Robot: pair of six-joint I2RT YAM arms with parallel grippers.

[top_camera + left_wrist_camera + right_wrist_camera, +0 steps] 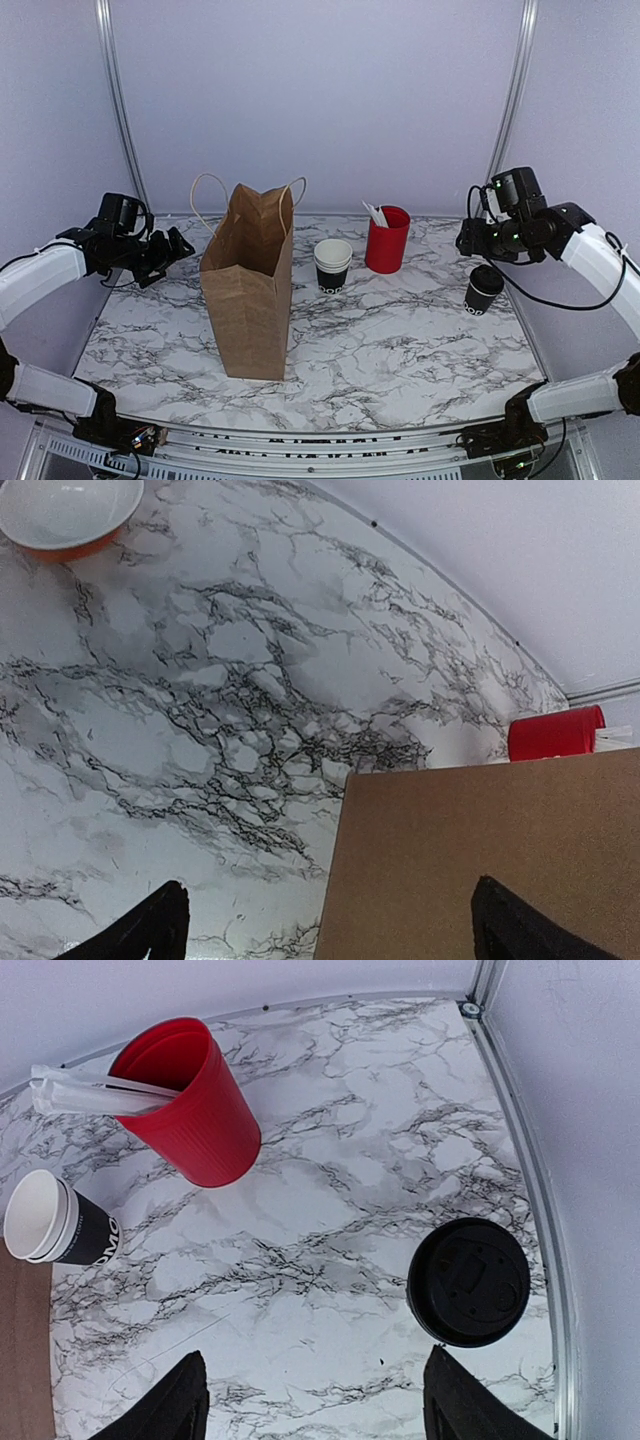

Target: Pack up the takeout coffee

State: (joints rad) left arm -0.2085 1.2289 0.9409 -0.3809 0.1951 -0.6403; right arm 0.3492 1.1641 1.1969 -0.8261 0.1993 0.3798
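Where the marble bench (400, 350) comes nearest the arm bases, a brown paper bag (248, 290) stands upright, its mouth open and its handles up. To its right and well apart from it, near the bench's right edge, the takeout coffee (483, 290) stands upright with its black lid on; nothing touches it. The right fingers (185, 1400) hang above and a little behind it, partly open with only bare bench between them. In the right wrist view, the lid lies just ahead of one finger. The left fingers (150, 930) hover to the left of the bag, spread wide and holding nothing. Farther back, a stack of lidless black cups (333, 265) stands to the right of the bag. Beyond the stack, a red cup (387, 240) holds wrapped utensils (375, 213).
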